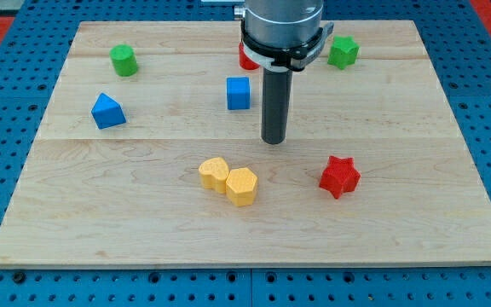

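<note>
My tip (274,140) rests on the wooden board (416,222) near its middle, touching no block. The nearest block is the blue cube (239,93), up and to the view's left of the tip. Below and left of the tip lie two yellow blocks side by side: a rounded one (214,174) and a hexagonal one (241,186), touching each other. A red star (339,176) sits below and to the right. A red block (246,58) is mostly hidden behind the arm's body at the view's top.
A green star-like block (343,52) sits at the top right. A green cylinder (124,60) stands at the top left, and a blue triangular block (107,111) lies at the left. Blue pegboard (7,128) surrounds the board.
</note>
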Available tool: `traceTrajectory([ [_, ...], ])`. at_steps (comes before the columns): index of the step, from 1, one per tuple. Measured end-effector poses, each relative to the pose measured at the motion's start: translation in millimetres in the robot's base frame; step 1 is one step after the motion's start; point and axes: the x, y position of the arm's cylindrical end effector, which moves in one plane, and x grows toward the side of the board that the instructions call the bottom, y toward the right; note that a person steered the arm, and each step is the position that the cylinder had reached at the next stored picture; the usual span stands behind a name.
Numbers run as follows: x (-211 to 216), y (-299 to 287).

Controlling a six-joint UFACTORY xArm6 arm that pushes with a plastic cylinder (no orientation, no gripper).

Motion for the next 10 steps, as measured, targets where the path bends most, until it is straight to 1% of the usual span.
traceTrajectory([
  [1,6,0],
  [6,2,-2],
  [10,-37,-3],
])
